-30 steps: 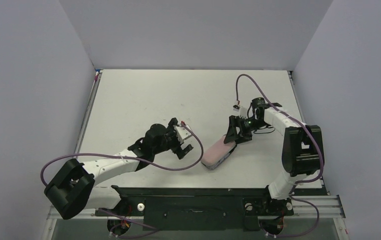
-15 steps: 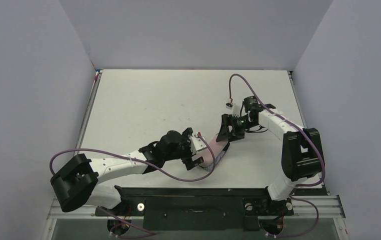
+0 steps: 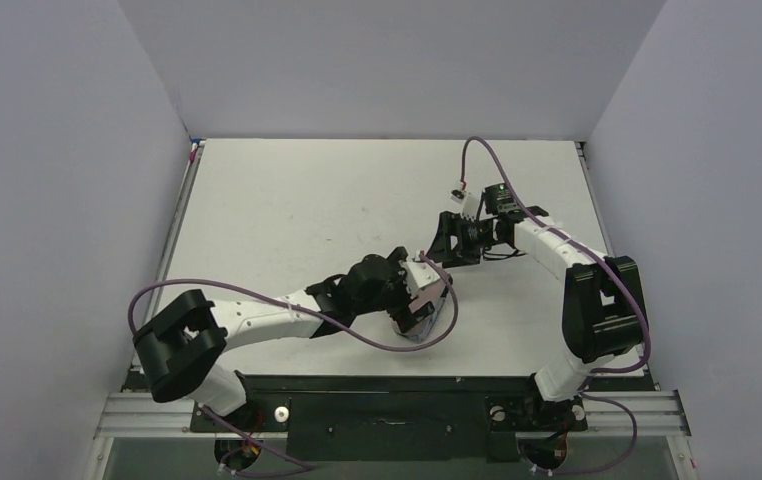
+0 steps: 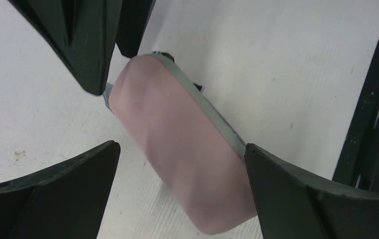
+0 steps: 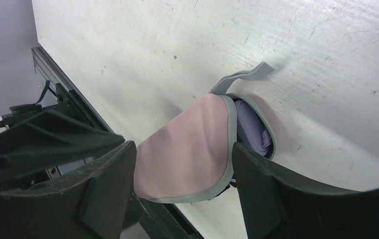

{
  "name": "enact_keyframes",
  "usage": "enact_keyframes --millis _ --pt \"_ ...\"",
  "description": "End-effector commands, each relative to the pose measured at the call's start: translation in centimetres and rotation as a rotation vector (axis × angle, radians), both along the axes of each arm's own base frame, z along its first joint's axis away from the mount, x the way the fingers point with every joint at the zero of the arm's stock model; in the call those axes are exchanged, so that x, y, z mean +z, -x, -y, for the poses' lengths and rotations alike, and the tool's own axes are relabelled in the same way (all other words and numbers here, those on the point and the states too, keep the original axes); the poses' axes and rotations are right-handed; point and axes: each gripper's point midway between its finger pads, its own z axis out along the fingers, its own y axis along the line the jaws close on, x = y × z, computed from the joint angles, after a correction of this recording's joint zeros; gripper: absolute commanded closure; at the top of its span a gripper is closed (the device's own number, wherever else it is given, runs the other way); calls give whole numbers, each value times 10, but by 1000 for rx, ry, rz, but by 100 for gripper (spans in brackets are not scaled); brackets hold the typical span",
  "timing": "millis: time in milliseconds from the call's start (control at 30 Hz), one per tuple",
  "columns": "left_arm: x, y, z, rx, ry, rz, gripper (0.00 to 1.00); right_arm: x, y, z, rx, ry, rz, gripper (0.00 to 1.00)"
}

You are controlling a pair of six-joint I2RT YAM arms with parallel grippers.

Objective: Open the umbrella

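Both open and empty: left end effector (image 4: 182, 199) over the pink sleeve (image 4: 177, 144), right end effector (image 5: 183, 199) just past its mouth, umbrella (image 5: 253, 124) tucked inside, not yet out; likely next, pinch sleeve, pull umbrella free.

The sleeve (image 4: 177, 164) was plain pale pink with grey edging; umbrella (image 5: 251, 122) inside the sleeve's mouth showed lavender; strap (image 5: 242, 78) grey; table (image 3: 287, 200) off-white, faintly scuffed.
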Motion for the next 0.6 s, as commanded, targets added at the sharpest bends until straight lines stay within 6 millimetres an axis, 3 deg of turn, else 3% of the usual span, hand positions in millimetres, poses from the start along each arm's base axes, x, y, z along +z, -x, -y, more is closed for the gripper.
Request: enact_keyframes --millis 0,267,400,567 --pt "35 -14 30 96 86 -9 3 24 -20 -10 -26 -50 80 34" --pt "11 -12 37 148 -15 14 3 22 -23 2 -70 -40 86 34" --pt "-8 -27 27 245 -124 42 3 27 -30 15 -109 -34 112 34" --pt "5 -50 3 391 -170 82 3 33 -28 37 -128 4 159 34"
